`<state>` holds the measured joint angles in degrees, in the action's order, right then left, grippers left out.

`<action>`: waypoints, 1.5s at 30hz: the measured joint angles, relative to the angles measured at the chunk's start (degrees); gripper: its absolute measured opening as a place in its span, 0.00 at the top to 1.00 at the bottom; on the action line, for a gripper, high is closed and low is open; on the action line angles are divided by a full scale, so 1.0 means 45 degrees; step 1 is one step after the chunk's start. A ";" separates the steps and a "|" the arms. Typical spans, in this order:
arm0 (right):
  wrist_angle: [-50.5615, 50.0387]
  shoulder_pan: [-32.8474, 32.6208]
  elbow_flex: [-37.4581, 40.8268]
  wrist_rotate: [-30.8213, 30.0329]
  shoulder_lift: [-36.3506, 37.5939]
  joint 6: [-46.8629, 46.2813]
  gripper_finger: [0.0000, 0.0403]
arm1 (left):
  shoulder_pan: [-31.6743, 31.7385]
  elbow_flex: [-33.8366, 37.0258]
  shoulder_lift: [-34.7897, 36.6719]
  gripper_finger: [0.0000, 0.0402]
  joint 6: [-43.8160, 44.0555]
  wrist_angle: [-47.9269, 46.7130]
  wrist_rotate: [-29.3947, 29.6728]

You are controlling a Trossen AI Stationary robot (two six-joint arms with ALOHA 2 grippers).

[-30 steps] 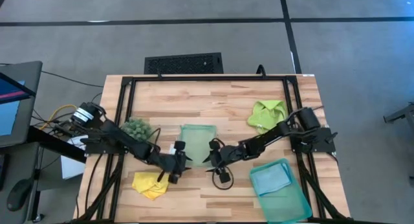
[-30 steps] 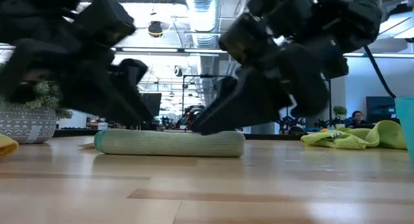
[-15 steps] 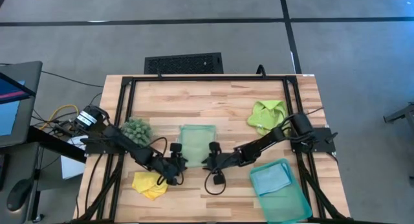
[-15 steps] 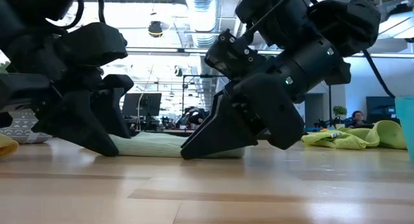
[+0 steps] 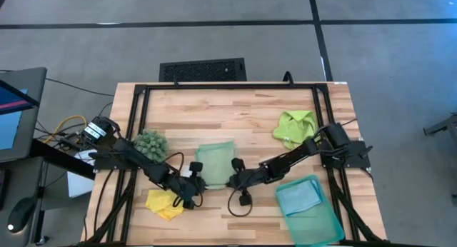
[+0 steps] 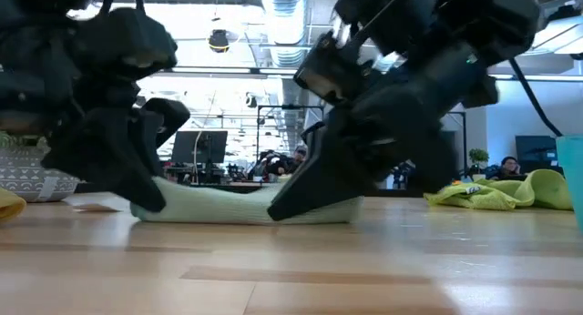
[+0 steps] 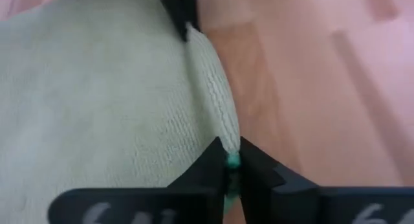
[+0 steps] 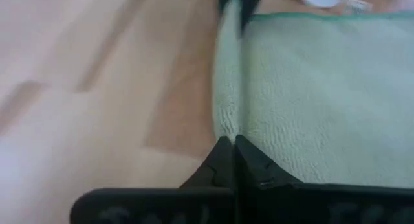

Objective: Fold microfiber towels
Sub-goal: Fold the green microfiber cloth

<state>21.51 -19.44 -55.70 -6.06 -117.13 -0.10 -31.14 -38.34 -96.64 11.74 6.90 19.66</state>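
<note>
Your sage towel [image 5: 216,158] lies flat near the middle of the counter [image 5: 235,111], and this is the one being worked. Both arms have it by its near corners. The left gripper [image 5: 194,183] has its jaws pinched shut on one near corner; in its wrist view the cloth's edge and teal hem run straight into the closed tips. The right gripper [image 5: 233,180] is likewise clamped on the other near corner, its jaws closed with the cloth between them. From counter height the near edge looks barely raised, so by my reading you are at the very start of a further fold: corners taken, nothing yet carried over.

Round about it, the blue towel [image 5: 299,196] sits in the teal tray [image 5: 325,223] at the near right corner, and looks flat and squared, so it is probably finished. The lime towel [image 5: 294,127] is bunched up towards the right edge, and the yellow towel [image 5: 165,203] lies crumpled near the near left corner; neither is folded. The fuzzy green clump [image 5: 151,140] stands beside the left arm.

So reckon one towel likely done, one partly folded, two untouched. You still have most of the job ahead.
</note>
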 joint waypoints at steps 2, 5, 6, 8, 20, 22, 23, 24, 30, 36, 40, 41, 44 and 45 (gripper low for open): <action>-0.0443 -0.0067 0.0015 0.0336 0.0372 -0.0032 0.96 | 0.0000 -0.0207 0.0000 0.98 0.0136 0.0020 -0.0297; -0.0877 -0.0092 0.0024 0.0863 0.0968 -0.0561 0.95 | -0.0010 -0.0505 0.0010 0.98 0.0319 -0.0068 -0.0682; -0.1080 -0.0070 0.0024 0.1165 0.1123 -0.0688 0.95 | -0.0003 -0.0646 0.0010 0.97 0.0300 -0.0068 -0.0897; -0.1261 -0.0090 0.0034 0.1737 0.1343 -0.0831 0.96 | -0.0001 -0.1025 0.0023 0.92 0.0292 -0.0208 -0.1372; -0.1183 -0.0515 0.0049 0.2381 0.1357 -0.1423 0.95 | 0.0492 -0.3363 0.0316 0.67 0.1035 -0.5471 -0.0605; -0.1150 -0.0602 0.0049 0.2383 0.1357 -0.1441 0.97 | 0.0953 -0.2992 0.0321 0.70 0.1080 -0.4503 -0.0587; -0.1137 -0.0634 0.0049 0.2381 0.1357 -0.1443 0.97 | 0.1175 -0.2752 0.0316 0.73 0.1242 -0.4106 -0.0582; -0.1134 -0.0685 0.0049 0.2377 0.1357 -0.1450 0.98 | 0.1361 -0.2493 0.0310 0.75 0.1326 -0.3679 -0.0582; -0.1096 -0.0889 0.0039 0.2366 0.1357 -0.1891 0.95 | 0.2076 -0.0721 -0.0478 0.88 0.1140 0.0014 -0.1204; -0.1100 -0.1134 0.0039 0.2388 0.1901 -0.2315 0.98 | 0.1979 -0.0242 -0.1466 0.96 0.1425 0.2735 -0.1634; -0.1158 -0.1125 0.0017 0.2408 0.2702 -0.2857 0.97 | 0.1711 -0.0620 -0.1666 0.98 0.1167 0.2833 -0.1895; -0.1391 -0.1034 0.0013 0.2441 0.2897 -0.3132 0.97 | 0.1662 -0.0755 -0.1633 0.98 0.1172 0.2591 -0.1965; -0.2382 -0.0701 0.0010 0.2475 0.3180 -0.3646 0.97 | 0.1614 -0.1233 -0.0979 0.98 0.1354 0.0878 -0.1994; -0.2725 -0.0604 0.0010 0.2475 0.3188 -0.3700 0.98 | 0.1613 -0.1442 -0.0714 0.98 0.1436 0.0251 -0.1973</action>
<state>9.24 -22.16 -55.66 5.08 -102.78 -16.75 -23.88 -44.83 -99.85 18.20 8.03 10.78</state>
